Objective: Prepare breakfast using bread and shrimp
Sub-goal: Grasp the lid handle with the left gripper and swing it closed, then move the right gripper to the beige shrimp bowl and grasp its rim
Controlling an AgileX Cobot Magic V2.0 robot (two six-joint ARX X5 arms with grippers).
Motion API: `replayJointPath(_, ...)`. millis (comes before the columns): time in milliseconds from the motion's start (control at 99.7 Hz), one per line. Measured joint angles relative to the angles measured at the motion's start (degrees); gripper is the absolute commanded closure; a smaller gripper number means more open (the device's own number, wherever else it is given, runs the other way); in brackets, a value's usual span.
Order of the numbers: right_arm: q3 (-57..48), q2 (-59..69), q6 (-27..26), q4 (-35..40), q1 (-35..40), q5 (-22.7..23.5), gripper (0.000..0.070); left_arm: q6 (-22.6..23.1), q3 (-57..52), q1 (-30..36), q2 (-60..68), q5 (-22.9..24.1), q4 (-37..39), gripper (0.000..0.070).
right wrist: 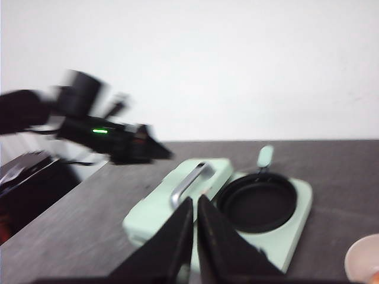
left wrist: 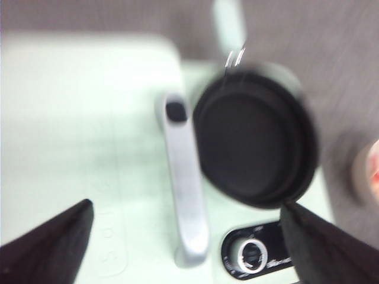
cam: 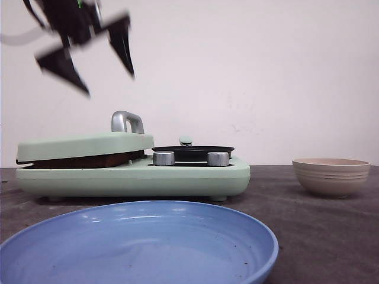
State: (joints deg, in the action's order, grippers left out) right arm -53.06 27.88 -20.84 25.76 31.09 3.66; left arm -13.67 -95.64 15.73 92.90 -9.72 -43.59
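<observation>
Bread (cam: 83,161) — brown edge showing under the closed mint lid of the sandwich maker (cam: 133,174), left gripper (cam: 98,62) above it, jaws wide and empty, right gripper (right wrist: 194,242) jaws nearly together, empty — beige bowl (cam: 330,176) toward the surface's right edge.

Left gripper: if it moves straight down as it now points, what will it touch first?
Probably the silver metal handle on the mint-green sandwich maker's closed lid; the open left gripper hangs above it, though depth is unclear.
</observation>
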Motion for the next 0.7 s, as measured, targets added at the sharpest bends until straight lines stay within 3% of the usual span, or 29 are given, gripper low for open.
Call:
replayJointPath(150, 0.0, 5.0, 0.0, -4.6, 0.0, -0.9, 0.0697, 0.8, -0.4, 0.3, -11.3, 4.4, -0.5, 0.0491)
replayJointPath(291, 0.0, 11.3, -0.2, -6.7, 0.0, -0.9, 0.0697, 2.8, -0.4, 0.3, -21.0, 5.3, -4.4, 0.0690)
replayJointPath(511, 0.1, 21.4, -0.5, -11.9, -0.5, -0.7, 0.0697, 7.2, 1.6, 0.8, -34.9, 8.3, -11.1, 0.0690)
replayJointPath(702, 0.1, 25.2, -0.7, -14.1, -5.2, -0.7, 0.0697, 10.1, 18.1, 1.0, -50.4, 12.9, -10.1, 0.0690)
